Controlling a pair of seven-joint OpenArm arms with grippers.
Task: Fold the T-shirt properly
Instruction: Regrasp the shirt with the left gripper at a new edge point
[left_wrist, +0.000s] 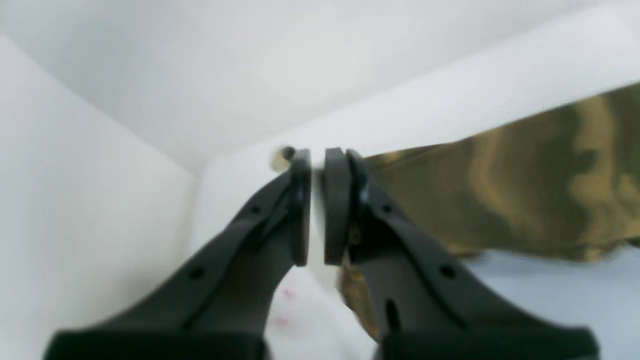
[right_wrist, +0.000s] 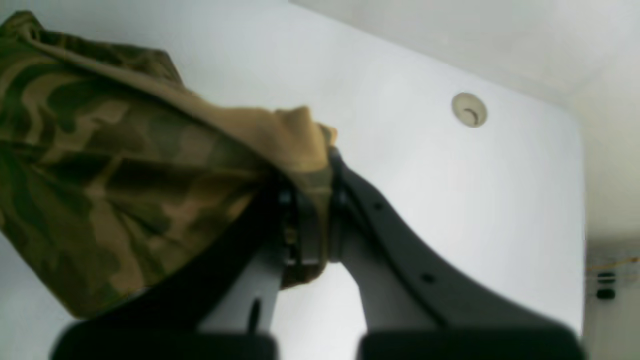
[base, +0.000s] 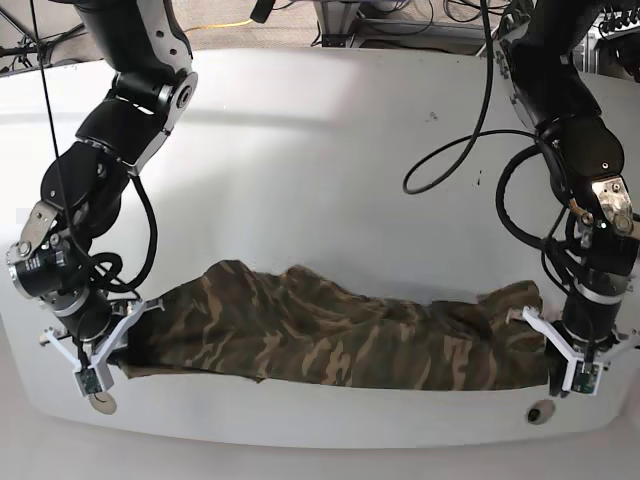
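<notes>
1. You have the T-shirt (base: 330, 340) bunched into a long, rumpled strip across the near part of the white worktop (base: 320, 180), running left to right between the two arms.
2. Your right hand (right_wrist: 312, 220), at the left end of the strip in the base view, is clenched on a fold of the T-shirt; the right wrist view shows tan and green cloth pinched between its dark fingers (right_wrist: 395, 235) and draping away to the left.
3. Your left hand (left_wrist: 316, 205) sits at the right end of the strip. In the left wrist view its two pads (left_wrist: 336, 205) stand slightly apart with a thin bright gap between them and no cloth in that gap, so it reads as released.
4. The T-shirt lies just beside that left hand, on its right in the wrist view; that view is blurred, so you cannot tell whether cloth touches the outer side of the finger.
5. A small round fitting (right_wrist: 469, 110) is set into the worktop beyond your right hand, well apart from the cloth.
</notes>
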